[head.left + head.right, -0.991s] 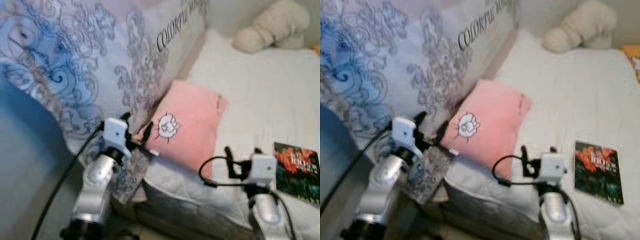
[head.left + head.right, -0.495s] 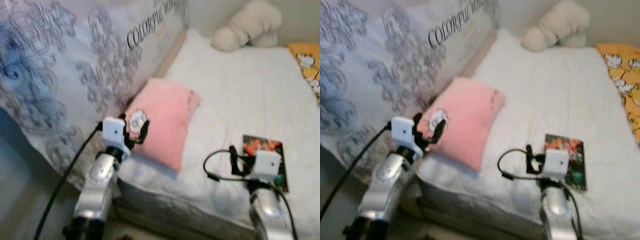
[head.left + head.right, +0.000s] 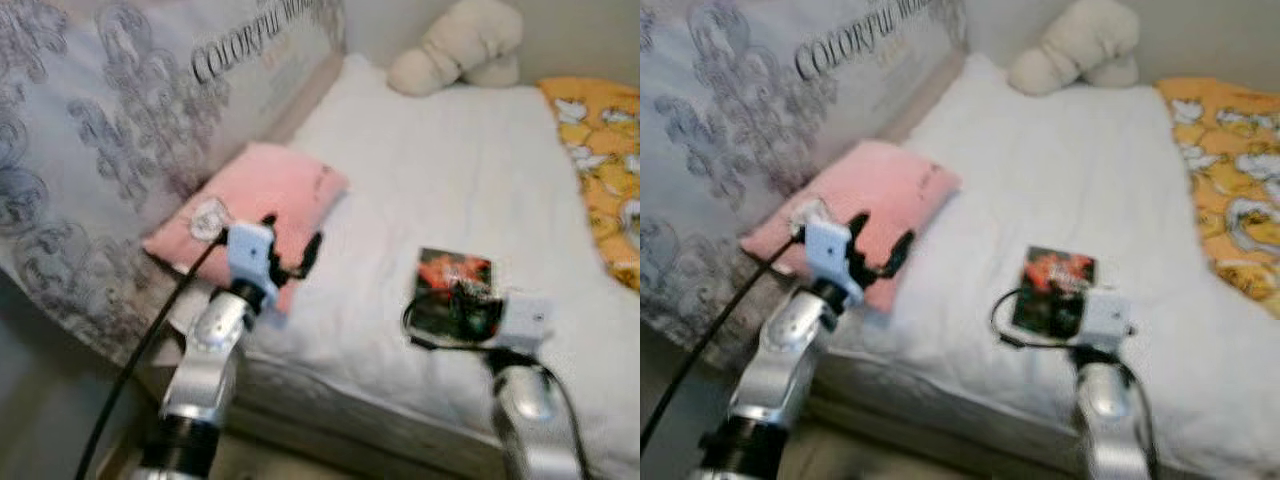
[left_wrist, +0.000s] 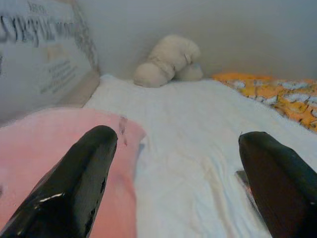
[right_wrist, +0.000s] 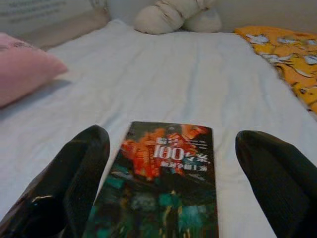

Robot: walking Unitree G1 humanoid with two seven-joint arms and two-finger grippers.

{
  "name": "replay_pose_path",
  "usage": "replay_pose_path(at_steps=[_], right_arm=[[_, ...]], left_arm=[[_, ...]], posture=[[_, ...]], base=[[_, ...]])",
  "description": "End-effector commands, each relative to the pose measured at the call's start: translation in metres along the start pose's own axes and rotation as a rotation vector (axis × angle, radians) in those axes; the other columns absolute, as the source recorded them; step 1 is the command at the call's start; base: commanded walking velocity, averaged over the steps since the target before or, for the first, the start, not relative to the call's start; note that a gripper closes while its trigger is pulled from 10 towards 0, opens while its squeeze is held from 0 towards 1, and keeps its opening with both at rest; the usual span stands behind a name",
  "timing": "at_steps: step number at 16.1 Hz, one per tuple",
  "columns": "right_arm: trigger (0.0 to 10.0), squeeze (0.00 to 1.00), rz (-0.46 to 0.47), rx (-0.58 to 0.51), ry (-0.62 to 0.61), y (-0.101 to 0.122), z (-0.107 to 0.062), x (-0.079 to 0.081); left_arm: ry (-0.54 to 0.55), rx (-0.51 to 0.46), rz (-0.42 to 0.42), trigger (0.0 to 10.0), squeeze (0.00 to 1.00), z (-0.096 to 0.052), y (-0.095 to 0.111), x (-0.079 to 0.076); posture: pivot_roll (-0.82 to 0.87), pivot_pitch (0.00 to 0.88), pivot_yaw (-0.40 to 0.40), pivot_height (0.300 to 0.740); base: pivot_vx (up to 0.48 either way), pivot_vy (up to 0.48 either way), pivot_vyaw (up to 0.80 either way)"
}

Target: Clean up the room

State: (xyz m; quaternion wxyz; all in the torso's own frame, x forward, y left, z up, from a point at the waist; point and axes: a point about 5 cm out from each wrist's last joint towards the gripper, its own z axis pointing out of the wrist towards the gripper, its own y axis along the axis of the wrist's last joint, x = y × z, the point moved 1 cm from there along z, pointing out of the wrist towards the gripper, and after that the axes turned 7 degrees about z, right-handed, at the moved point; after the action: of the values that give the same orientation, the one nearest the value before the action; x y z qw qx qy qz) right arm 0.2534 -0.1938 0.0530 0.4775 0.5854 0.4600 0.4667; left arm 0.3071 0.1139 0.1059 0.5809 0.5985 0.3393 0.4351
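Right gripper (image 5: 168, 198): fingers spread wide apart, held low over the near end of the book, gripping nothing.
Book (image 5: 161, 181): dark cover with red and green artwork and white lettering; lies flat on the white bedsheet (image 3: 440, 170), between the right gripper's two fingers.
Left gripper (image 4: 178, 183): fingers apart and empty, well to the left of the book, above the near edge of the pink pillow (image 3: 255, 205).
Pink pillow: left of the book, against the patterned headboard cover (image 3: 110, 130).
Cream plush toy (image 3: 455, 45): beyond the book, at the far end of the bed.
Orange printed blanket (image 3: 595, 150): right of the book, along the bed's edge.
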Motion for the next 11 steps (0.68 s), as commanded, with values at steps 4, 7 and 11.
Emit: replay_pose_path(at_steps=[4,7,11], right_arm=[[10.0,0.0,-0.011,-0.009,-0.002,0.005,0.004,0.002],[10.0,0.0,-0.03,0.006,0.017,0.001,0.003,0.006],[10.0,0.0,-0.057,0.048,0.076,-0.005,0.003,0.013]], left_arm=[[-0.005,0.014,0.002,10.0,0.0,0.009,-0.003,0.0],[0.034,0.089,0.046,10.0,0.0,0.014,-0.015,0.006],[0.068,0.135,0.02,10.0,0.0,0.02,-0.023,0.017]], posture=[[0.01,0.0,0.026,0.74],[0.01,0.0,0.024,0.74],[0.02,0.0,0.013,0.74]], base=[[0.0,-0.442,0.0],[0.0,-0.295,0.0],[0.221,0.0,-0.36]])
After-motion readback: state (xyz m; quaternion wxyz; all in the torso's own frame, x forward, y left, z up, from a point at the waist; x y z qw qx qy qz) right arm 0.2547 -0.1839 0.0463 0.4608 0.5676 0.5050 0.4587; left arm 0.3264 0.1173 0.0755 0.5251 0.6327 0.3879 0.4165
